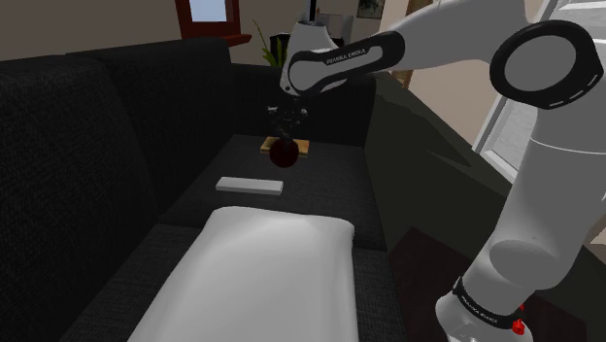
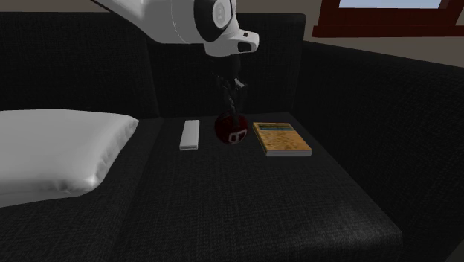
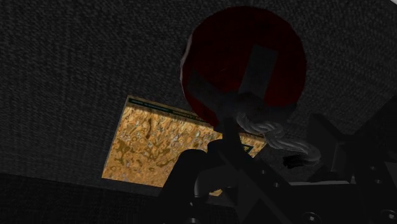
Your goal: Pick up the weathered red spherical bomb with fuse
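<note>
Over sofa seat (image 2: 260, 201) — end effector (image 2: 232, 106) clamped on dark red bomb (image 2: 229, 131) | book (image 2: 281, 138) beside

Arm (image 1: 427, 44) extended, wrist directed downward. Gripper (image 2: 231, 106) fingers clasp the top of the dark red bomb (image 2: 227, 129).

White pillow (image 2: 52, 149), small white slab (image 2: 191, 135), ochre book (image 2: 281, 138) on dark sofa (image 2: 260, 208).

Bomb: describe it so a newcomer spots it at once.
On the black sofa, past the white pillow, three small things line up. The bomb is the middle one, between a flat white bar and an ochre book: the only round one, dark red.
</note>
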`<state>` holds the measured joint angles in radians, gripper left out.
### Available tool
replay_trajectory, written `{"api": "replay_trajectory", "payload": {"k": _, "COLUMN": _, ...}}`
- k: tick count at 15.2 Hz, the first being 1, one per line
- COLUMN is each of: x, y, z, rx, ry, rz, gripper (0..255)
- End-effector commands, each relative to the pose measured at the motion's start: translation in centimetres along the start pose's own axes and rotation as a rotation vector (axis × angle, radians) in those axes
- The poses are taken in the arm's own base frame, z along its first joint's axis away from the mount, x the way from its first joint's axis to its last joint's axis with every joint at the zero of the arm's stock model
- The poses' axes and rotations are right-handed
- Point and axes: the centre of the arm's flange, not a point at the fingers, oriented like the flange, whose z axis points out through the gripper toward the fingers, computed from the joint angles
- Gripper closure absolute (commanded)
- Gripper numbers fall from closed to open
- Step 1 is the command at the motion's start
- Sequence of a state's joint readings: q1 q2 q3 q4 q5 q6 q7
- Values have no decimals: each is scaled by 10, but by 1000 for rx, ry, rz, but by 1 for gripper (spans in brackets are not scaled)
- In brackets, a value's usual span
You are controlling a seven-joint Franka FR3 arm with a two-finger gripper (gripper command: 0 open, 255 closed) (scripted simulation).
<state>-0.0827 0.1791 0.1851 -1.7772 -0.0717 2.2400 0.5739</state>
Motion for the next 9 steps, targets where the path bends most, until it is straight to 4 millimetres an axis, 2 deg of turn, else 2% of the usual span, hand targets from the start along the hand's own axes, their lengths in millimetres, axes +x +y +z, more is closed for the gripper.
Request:
{"api": "replay_trajectory", "payload": {"k": 1, "x": 2, "y": 0, "z": -12, "rx": 0, "ry": 1, "rz": 0, "gripper": 255}}
{"api": "replay_trajectory", "payload": {"k": 9, "x": 13, "y": -5, "z": -52, "rx": 0, "ry": 1, "rz": 0, "gripper": 255}}
